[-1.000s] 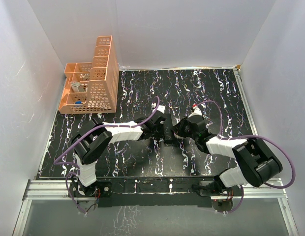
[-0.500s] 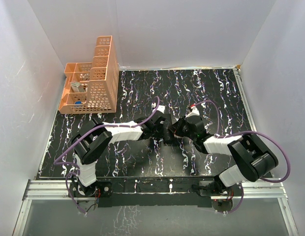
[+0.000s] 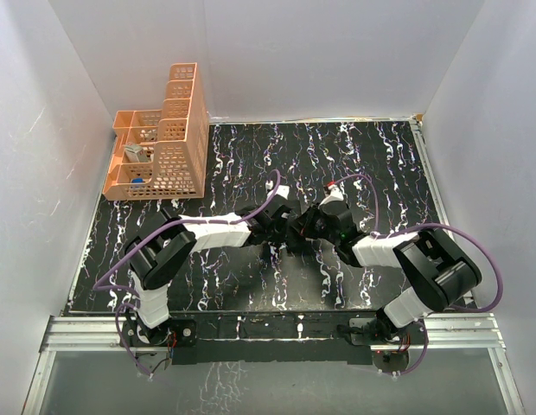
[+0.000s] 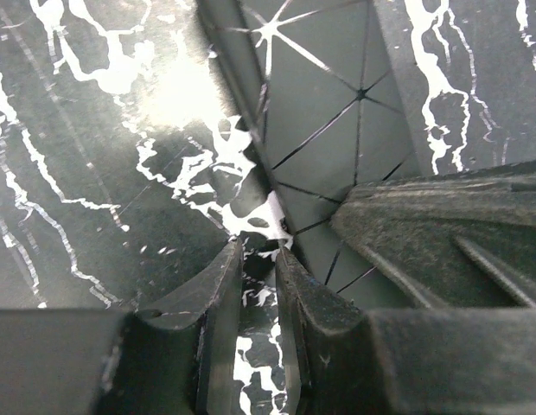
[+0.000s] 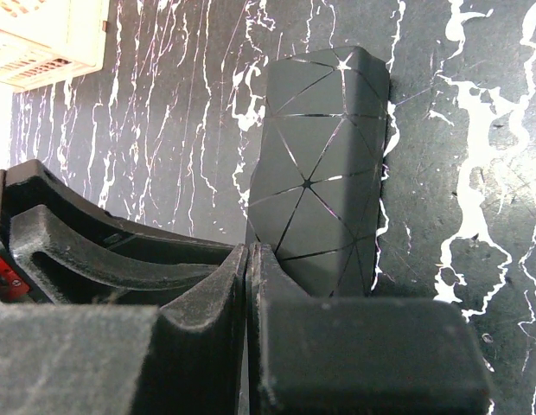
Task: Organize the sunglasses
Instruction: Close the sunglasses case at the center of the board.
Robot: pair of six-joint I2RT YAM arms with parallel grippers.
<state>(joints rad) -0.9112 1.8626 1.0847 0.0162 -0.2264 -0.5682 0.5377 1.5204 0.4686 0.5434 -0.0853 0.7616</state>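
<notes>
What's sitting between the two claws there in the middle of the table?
A black faceted glasses case, lying on the table between the left gripper and right gripper; both wrist views show it.

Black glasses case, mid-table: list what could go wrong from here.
1. The right end effector is shut and sits beside the black case, not around it; a push could slide or spin it.
2. The left end effector, barely parted at the case's edge, is very close to the right one; they could collide.
3. No view shows the sunglasses, so I cannot tell whether they are inside.
</notes>
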